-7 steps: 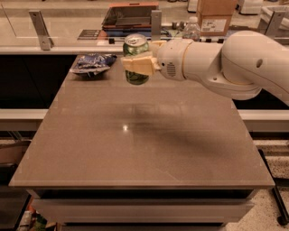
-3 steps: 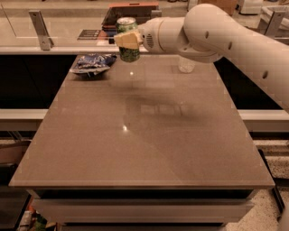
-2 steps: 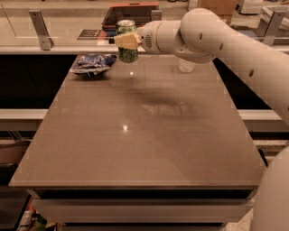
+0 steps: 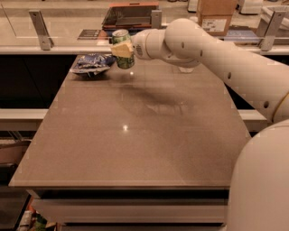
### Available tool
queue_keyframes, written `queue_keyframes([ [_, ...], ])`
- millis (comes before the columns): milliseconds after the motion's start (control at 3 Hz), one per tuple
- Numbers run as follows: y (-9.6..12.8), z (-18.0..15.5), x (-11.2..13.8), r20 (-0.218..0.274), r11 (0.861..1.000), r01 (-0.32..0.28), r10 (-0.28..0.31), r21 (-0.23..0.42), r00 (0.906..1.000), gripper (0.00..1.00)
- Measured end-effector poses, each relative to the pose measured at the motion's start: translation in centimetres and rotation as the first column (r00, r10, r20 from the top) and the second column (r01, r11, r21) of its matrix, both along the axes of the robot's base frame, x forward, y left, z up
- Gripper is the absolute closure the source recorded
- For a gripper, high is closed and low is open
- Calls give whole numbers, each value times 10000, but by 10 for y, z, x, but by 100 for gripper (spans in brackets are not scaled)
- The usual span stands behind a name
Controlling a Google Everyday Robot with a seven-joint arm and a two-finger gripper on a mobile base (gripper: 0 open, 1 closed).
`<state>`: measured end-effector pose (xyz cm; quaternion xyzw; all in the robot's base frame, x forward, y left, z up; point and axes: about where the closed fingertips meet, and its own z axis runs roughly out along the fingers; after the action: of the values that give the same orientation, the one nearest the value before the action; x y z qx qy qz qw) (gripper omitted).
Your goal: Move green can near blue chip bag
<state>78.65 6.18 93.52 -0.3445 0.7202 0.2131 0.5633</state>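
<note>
The wide brown tabletop (image 4: 135,149) takes up most of the room in front of me. The robot's thick white arm (image 4: 216,58) reaches across its far end. On the counter behind stand a cardboard box (image 4: 212,18) and a dark flat tray (image 4: 131,13); I cannot tell what either holds. The crumpled dark blue foil chip bag (image 4: 92,63) lies at the table's far left corner. Just to its right, the small lime-green drink can (image 4: 126,62) hangs upright, seemingly off the surface, with the gripper (image 4: 121,49) jaws pinching its middle. I'd lower it straight down, upright and clear of the bag's edge, and let go only once the base sits flat.
</note>
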Motion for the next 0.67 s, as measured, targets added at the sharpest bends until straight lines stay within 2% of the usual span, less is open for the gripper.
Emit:
queue_keyframes([
  [333, 3, -13, 4, -19, 9989, 175, -176, -426, 9998, 100],
  [667, 3, -15, 4, -23, 9988, 183, -185, -463, 9998, 100],
])
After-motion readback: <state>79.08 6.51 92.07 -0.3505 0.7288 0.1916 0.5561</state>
